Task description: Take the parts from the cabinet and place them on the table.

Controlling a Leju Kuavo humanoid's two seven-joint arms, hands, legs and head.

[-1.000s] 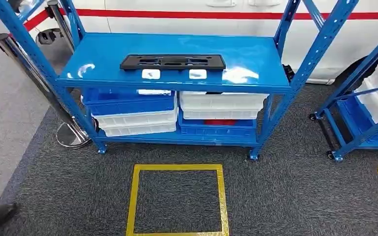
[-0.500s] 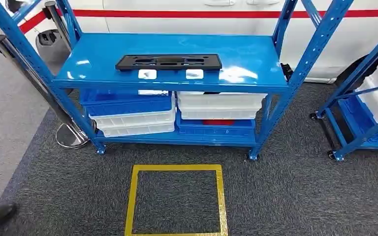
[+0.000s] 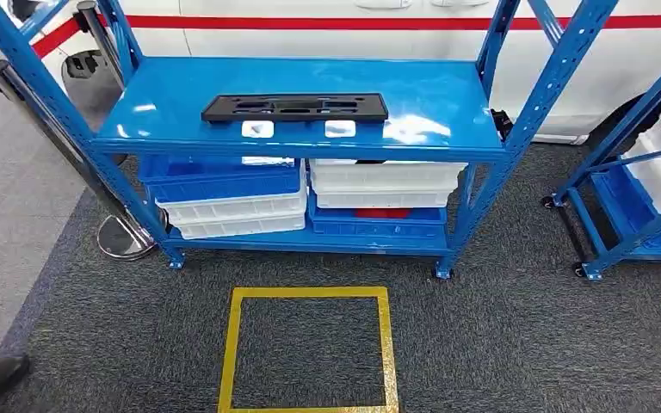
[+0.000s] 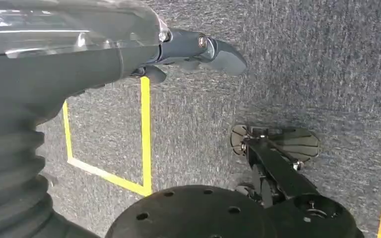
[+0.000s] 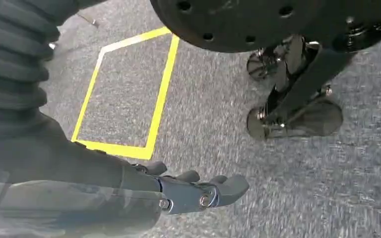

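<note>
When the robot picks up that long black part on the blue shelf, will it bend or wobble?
The black part looks like moulded plastic with cut-outs, so probably stiff and fairly light. It is long and flat, so held at one end it may tilt. On the glossy top shelf it could slide when nudged.

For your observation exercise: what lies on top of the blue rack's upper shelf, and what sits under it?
On the upper shelf lies a long black part. Underneath sit stacked blue and white bins; their contents are mostly covered, apart from something red.

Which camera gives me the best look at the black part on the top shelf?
The head view: the black part lies whole and unobstructed on the blue shelf. Both wrist views face the carpet, with a hanging hand over yellow floor tape; they give nothing of the part.
</note>
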